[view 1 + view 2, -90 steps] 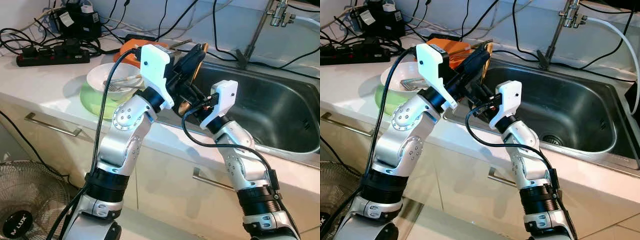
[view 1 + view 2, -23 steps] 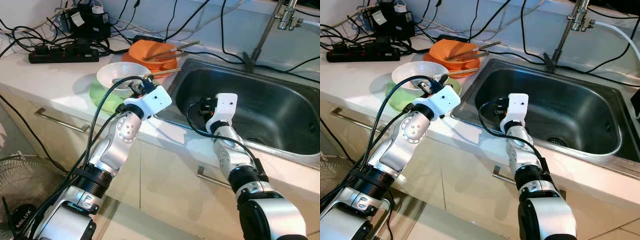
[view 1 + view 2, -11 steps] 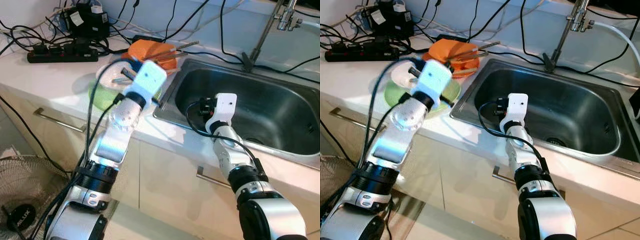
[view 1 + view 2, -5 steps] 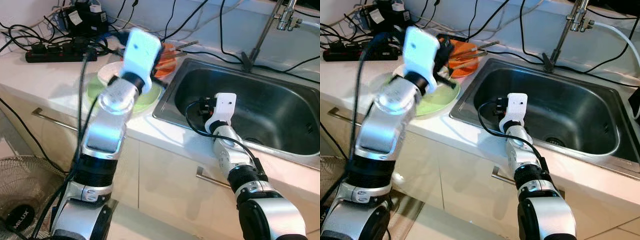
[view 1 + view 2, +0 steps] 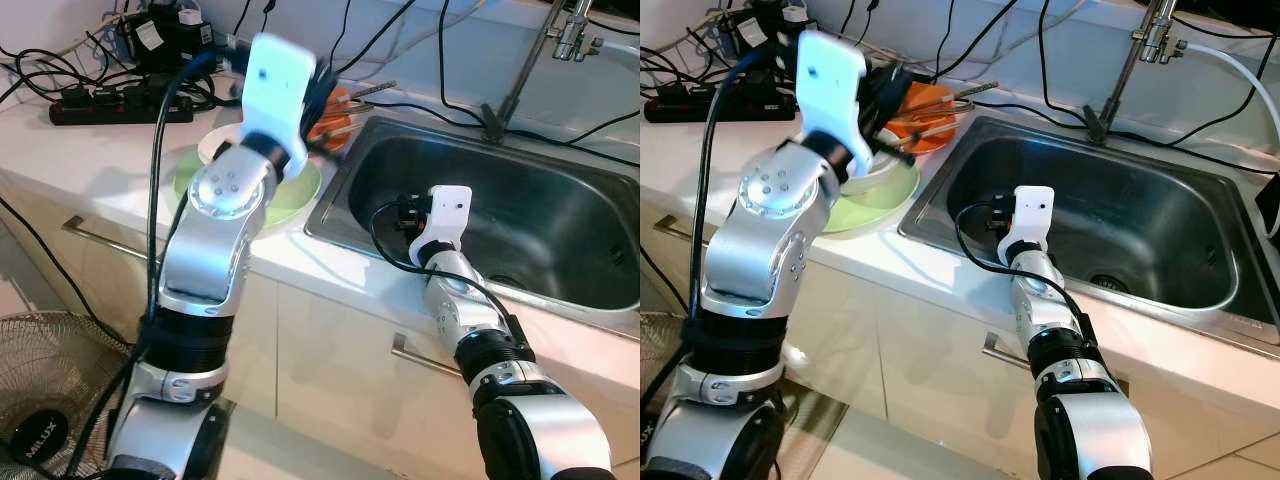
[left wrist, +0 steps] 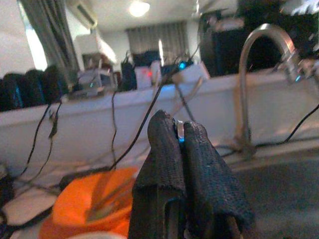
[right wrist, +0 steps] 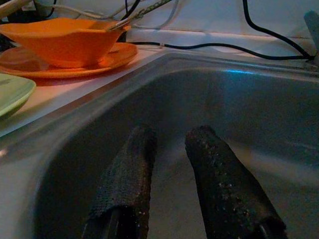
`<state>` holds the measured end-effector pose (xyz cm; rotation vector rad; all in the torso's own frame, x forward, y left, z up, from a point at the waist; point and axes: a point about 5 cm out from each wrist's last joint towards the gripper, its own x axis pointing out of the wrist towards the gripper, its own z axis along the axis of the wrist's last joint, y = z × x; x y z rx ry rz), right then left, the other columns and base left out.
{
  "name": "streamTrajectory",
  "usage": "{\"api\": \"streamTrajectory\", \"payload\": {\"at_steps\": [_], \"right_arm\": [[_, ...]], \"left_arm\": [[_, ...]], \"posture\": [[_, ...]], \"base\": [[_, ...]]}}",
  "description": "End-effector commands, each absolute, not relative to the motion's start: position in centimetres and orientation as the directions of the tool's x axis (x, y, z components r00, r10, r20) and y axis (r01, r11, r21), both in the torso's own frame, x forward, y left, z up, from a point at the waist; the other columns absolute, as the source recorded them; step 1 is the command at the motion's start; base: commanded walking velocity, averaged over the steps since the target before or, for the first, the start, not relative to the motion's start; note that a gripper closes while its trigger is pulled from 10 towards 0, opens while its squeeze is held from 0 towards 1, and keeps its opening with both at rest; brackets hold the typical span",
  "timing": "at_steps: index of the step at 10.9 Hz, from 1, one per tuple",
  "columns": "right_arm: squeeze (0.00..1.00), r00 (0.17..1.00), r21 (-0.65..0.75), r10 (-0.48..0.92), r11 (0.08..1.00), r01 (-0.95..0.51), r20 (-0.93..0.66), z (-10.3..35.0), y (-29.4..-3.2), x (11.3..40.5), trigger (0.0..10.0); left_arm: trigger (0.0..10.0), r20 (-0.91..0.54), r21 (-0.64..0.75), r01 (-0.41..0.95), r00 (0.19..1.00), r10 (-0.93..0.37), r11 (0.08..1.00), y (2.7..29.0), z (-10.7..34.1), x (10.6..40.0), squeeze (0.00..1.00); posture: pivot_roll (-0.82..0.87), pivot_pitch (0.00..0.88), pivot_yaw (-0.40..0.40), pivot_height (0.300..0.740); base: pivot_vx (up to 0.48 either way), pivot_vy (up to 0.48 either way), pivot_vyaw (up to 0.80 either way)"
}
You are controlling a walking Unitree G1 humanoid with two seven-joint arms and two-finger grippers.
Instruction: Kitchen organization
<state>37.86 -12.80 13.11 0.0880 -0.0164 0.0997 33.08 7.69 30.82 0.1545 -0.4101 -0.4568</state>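
Left claw: your left claw (image 6: pixel 182 149) is raised above the desk (image 5: pixel 100 150), over the dishes; its two fingers are pressed together, with a thin shiny sliver (image 6: pixel 180 130) pinched at the tips. You cannot tell what that sliver is.
Right claw: your right claw (image 7: pixel 169 164) hangs inside the sink (image 5: pixel 1120 215) near its left wall, fingers slightly apart with nothing between them.
Orange bowl: the orange bowl (image 7: pixel 62 37) sits on an orange plate (image 7: pixel 75 62) on the desk just beside the sink's left rim, with long utensils (image 5: pixel 955 100) lying across it.
Green plate: the green plate (image 5: pixel 875 205) lies on the desk in front of the orange dishes, near the sink's left rim, partly hidden by your left arm.
White bowl: a white bowl (image 5: pixel 215 145) rests on the green plate.
Faucet: the faucet (image 5: pixel 1130 60) stands at the back of the sink.
Power strip: a black power strip (image 5: pixel 110 105) and tangled cables lie at the back left of the desk.
Fan: a floor fan (image 5: pixel 50 400) stands below the desk on your left.
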Motion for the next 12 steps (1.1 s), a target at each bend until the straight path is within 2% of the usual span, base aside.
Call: {"api": "streamTrajectory", "payload": {"at_steps": [1, 4, 5, 7, 8, 10, 12], "right_arm": [[0.00, 0.995, 0.103, 0.104, 0.989, -0.103, -0.001, 12.7, -12.7, 37.8, 10.0], [0.00, 0.994, 0.102, 0.105, 0.989, -0.106, 0.019, 13.2, -12.8, 38.0, 10.0], [1.00, 0.994, 0.073, 0.100, 0.992, -0.103, 0.047, 13.7, -13.5, 38.1, 10.0], [1.00, 0.991, 0.015, 0.102, 0.995, -0.103, 0.092, 14.8, -14.9, 38.3, 10.0], [0.00, 0.972, -0.041, 0.152, 0.988, -0.147, 0.178, 16.8, -16.2, 38.4, 10.0], [0.00, 0.947, -0.075, 0.205, 0.979, -0.192, 0.246, 18.6, -16.7, 38.5, 10.0], [0.00, 0.880, -0.170, 0.363, 0.930, -0.324, 0.306, 20.7, -16.6, 38.0, 10.0]], "left_arm": [[10.0, 0.432, 0.233, 0.412, 0.768, -0.473, 0.881, 7.2, 32.4, 32.4, 0.00], [10.0, 0.488, 0.189, 0.468, 0.718, -0.496, 0.864, 7.0, 33.1, 31.7, 0.00], [10.0, 0.472, 0.123, 0.515, 0.722, -0.507, 0.848, 6.6, 31.7, 32.0, 0.00], [10.0, 0.453, 0.045, 0.559, 0.727, -0.515, 0.828, 6.5, 30.4, 32.4, 0.00], [10.0, 0.440, 0.008, 0.583, 0.727, -0.526, 0.812, 6.3, 29.7, 32.6, 0.00], [10.0, 0.440, 0.004, 0.589, 0.725, -0.530, 0.808, 6.3, 29.6, 32.6, 0.00], [10.0, 0.437, -0.011, 0.603, 0.721, -0.538, 0.798, 6.2, 29.3, 32.7, 0.00]], "posture": [[0.23, 0.000, -0.084, 0.740], [0.23, 0.000, -0.083, 0.740], [0.23, 0.000, -0.083, 0.740], [0.23, 0.000, -0.077, 0.740], [0.22, 0.000, -0.070, 0.740], [0.22, 0.000, -0.065, 0.740], [0.21, 0.000, -0.060, 0.740]], "base": [[0.000, 0.000, 0.00], [0.000, 0.000, 0.00], [0.000, 0.000, 0.00], [0.000, 0.000, 0.00], [0.000, 0.000, 0.00], [0.000, 0.000, 0.00], [0.000, 0.000, 0.00]]}}
